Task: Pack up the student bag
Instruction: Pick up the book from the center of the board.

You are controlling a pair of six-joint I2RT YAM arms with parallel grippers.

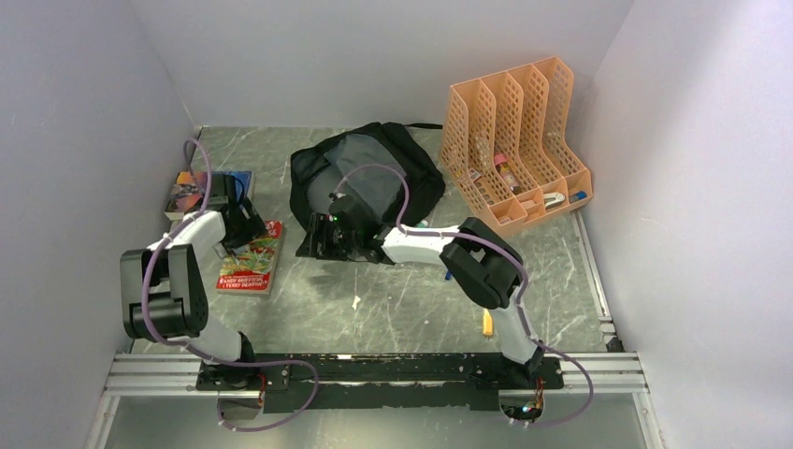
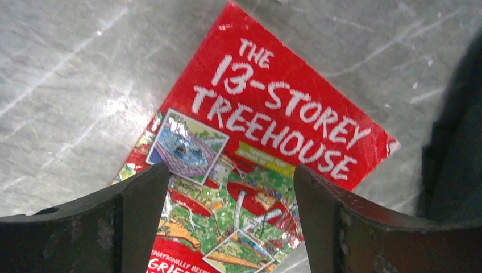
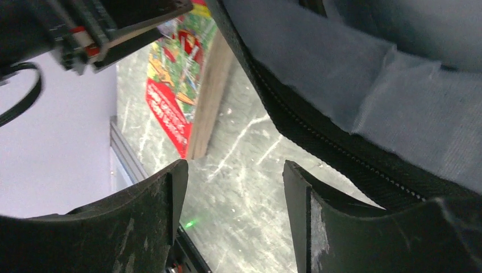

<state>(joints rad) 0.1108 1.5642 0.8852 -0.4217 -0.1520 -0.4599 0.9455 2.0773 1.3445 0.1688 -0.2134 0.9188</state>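
The student bag (image 1: pixel 374 168) is a floppy black backpack at the back middle of the table, its mouth open and showing grey lining. My right gripper (image 1: pixel 316 243) is open and empty, low at the bag's front left edge. In the right wrist view the right gripper (image 3: pixel 233 168) has bare table between its fingers and the bag's zipper edge (image 3: pixel 352 74) just to its right. A red book, "The 13-Storey Treehouse" (image 1: pixel 252 257), lies flat left of the bag. My left gripper (image 1: pixel 247 227) is open over the book's top end. The left gripper (image 2: pixel 230 176) hovers above the book's cover (image 2: pixel 273 114).
A second colourful book (image 1: pixel 198 192) lies at the far left, partly under the left arm. An orange mesh file organiser (image 1: pixel 514 150) holding small stationery stands at the back right. A small orange item (image 1: pixel 487 321) and a white scrap (image 1: pixel 356 301) lie on the table. Walls close three sides.
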